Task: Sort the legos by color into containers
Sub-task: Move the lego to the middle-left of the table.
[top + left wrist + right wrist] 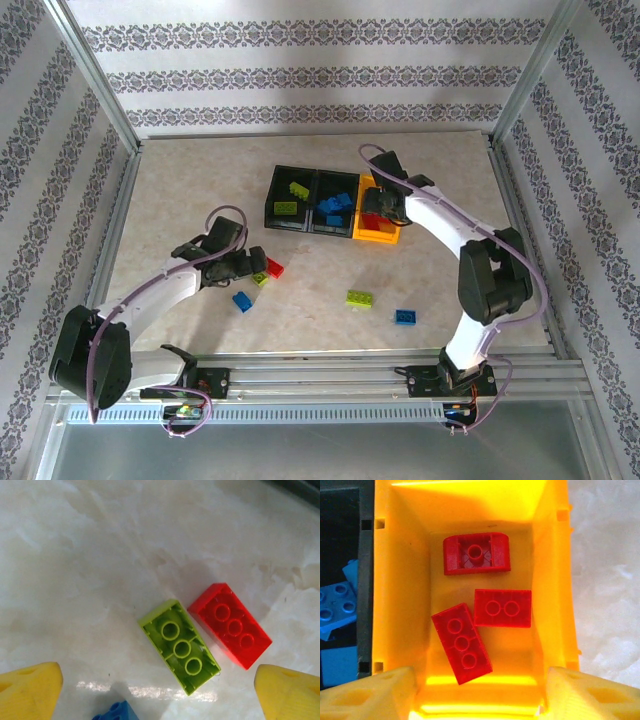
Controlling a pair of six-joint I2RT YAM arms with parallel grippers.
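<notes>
Five legos lie loose on the table (310, 335). Nearest are a blue brick (405, 316) and a lime brick (359, 297) on the right, with a second blue brick (242, 301) on the left. Just beyond it the left gripper (248, 264) hangs empty with its fingers spread wide, over an upturned lime lego (179, 653) and an upturned red lego (230, 625) lying side by side. Farther back stand three joined bins. The left black bin (288, 223) holds two lime bricks; the middle black bin (333, 229) holds blue ones, count unclear. Over the yellow bin (402, 580) the right gripper (480, 692) is released, and three red bricks (461, 643) lie inside.
</notes>
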